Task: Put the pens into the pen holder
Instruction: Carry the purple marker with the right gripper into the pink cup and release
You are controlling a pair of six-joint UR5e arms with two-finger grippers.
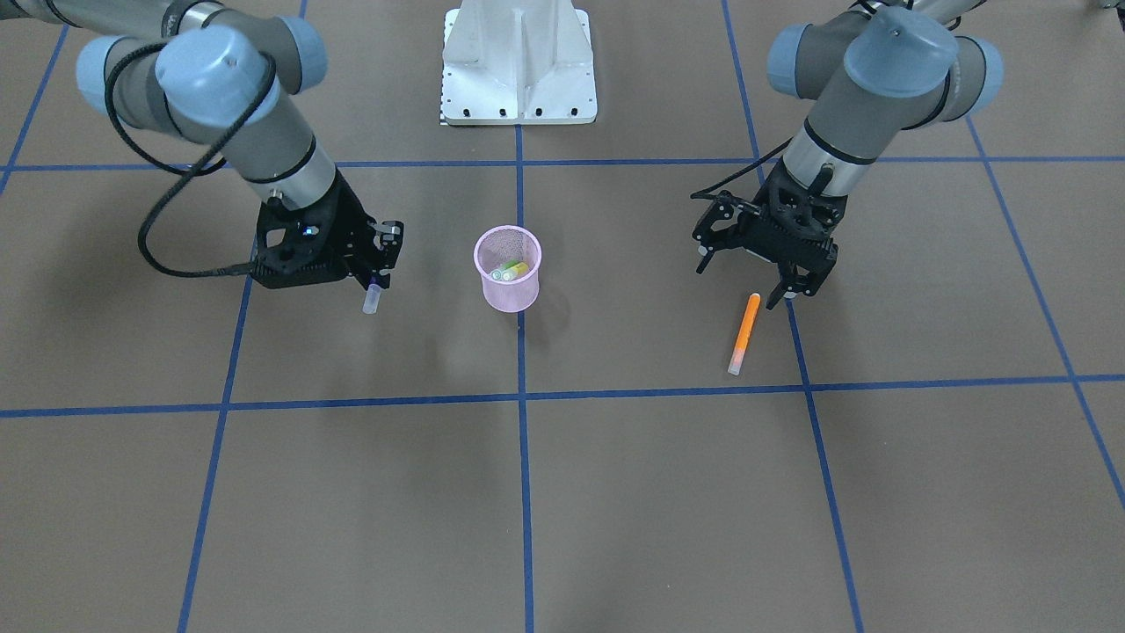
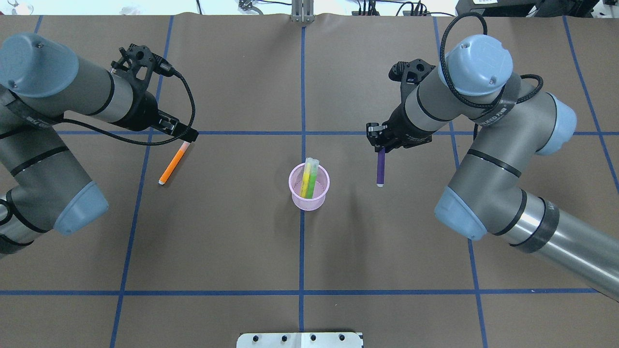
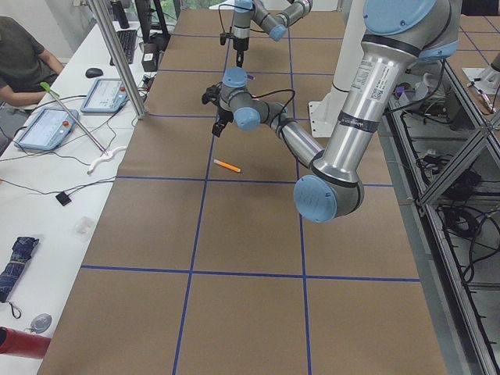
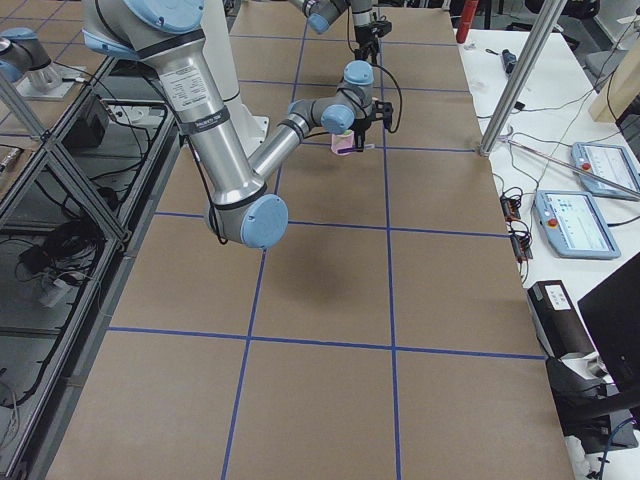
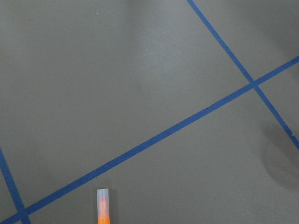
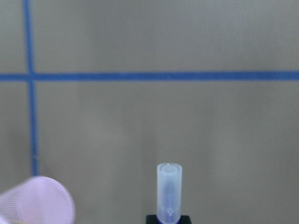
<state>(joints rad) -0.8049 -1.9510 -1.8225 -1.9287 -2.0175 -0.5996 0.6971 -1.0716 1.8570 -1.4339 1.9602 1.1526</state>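
Note:
The pink mesh pen holder stands upright at the table's middle with a green and a yellow pen inside. My right gripper is shut on the purple pen, held off the table to one side of the holder, its pale cap pointing sideways. In the right wrist view the holder's rim shows at the lower left. The orange pen lies flat on the table. My left gripper hangs open high above its far end, not touching it.
The white robot base plate sits at the table's robot side. Blue tape lines form a grid on the brown table. A person sits at a side desk with tablets beyond the table's edge.

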